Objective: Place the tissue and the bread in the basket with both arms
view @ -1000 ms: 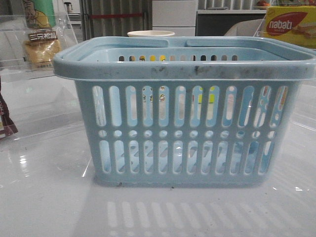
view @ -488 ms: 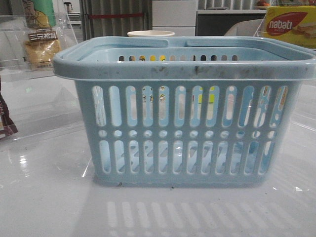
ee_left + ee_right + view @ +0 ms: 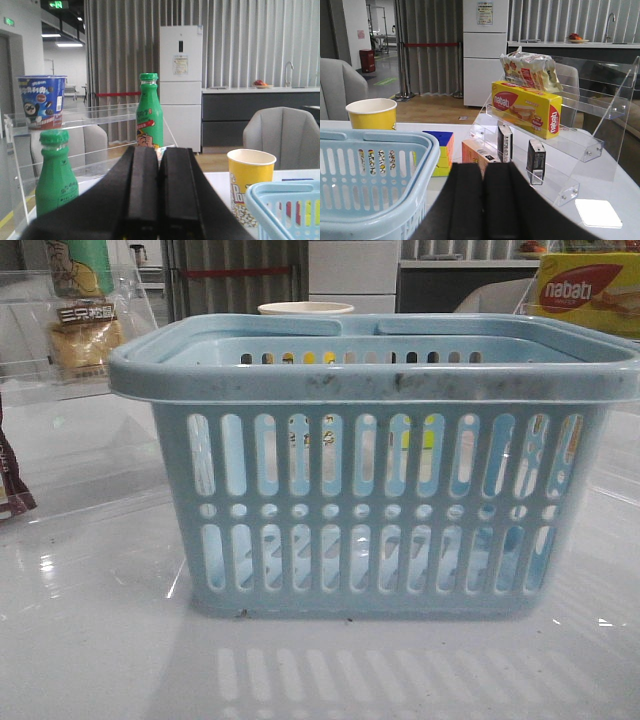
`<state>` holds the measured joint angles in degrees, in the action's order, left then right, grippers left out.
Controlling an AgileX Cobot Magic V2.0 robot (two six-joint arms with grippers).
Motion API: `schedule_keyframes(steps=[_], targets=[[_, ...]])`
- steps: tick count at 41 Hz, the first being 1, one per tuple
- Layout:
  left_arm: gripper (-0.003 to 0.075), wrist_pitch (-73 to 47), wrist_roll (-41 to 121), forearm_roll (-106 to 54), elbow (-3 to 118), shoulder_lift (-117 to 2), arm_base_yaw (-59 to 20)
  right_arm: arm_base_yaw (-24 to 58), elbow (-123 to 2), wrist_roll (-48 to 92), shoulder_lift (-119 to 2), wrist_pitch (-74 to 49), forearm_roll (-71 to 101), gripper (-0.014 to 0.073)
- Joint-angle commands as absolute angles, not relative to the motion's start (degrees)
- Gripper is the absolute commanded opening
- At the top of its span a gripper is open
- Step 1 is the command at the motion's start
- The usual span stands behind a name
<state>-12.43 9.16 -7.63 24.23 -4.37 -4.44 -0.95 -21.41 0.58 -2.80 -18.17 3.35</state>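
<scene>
The light blue basket (image 3: 370,480) fills the middle of the front view; no arm shows there. The bread (image 3: 85,335), golden in a clear wrapper with a dark label band, leans on a clear shelf at the back left. In the right wrist view, two small black tissue packets (image 3: 504,142) (image 3: 536,161) stand upright on the lowest step of a clear stand, beyond my right gripper (image 3: 484,167). That gripper is shut on nothing, with the basket (image 3: 370,145) beside it. My left gripper (image 3: 159,152) is shut and empty; a corner of the basket (image 3: 280,200) shows near it.
A yellow popcorn cup (image 3: 250,182) stands behind the basket. Green bottles (image 3: 150,117) (image 3: 56,172) and a blue cup (image 3: 42,100) sit on the left clear shelf. The right stand holds a nabati box (image 3: 526,107) and snack bags (image 3: 530,70); a colour cube (image 3: 440,150) and orange box (image 3: 477,152) lie nearby. A maroon bag (image 3: 10,485) sits at the left edge.
</scene>
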Motion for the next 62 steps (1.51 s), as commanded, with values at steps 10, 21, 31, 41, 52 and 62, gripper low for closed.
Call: schedule_keyframes(steps=[10,21,31,41,52,62], targets=[[0.0092,-25.7,8.7,-7.9,42.1,-19.2,-4.8,-1.1,-36.1,0.9,-16.5,-27.3,2.7,0.0027],[0.0092,-31.6,8.7,-7.9,41.8,-26.3,-4.8,-1.1,-36.9,0.9,-26.0,-33.7,2.7,0.0027],[0.0092,-31.6,8.7,-8.7,40.0,-30.0,-4.8,-1.1,-36.9,0.9,-32.1,-34.0,2.7,0.0027],[0.0140,-32.9,8.7,-8.7,39.6,-33.9,-4.8,-1.1,-36.8,0.9,-37.4,-34.4,2.7,0.0050],[0.0479,-34.2,8.7,-8.7,39.6,-37.8,-4.8,-1.1,-36.8,0.9,-43.1,-34.2,2.7,0.0489],[0.0477,-34.0,8.7,-8.7,39.6,-37.9,-4.8,-4.9,-40.0,-1.1,-49.4,-30.4,1.3,0.0520]])
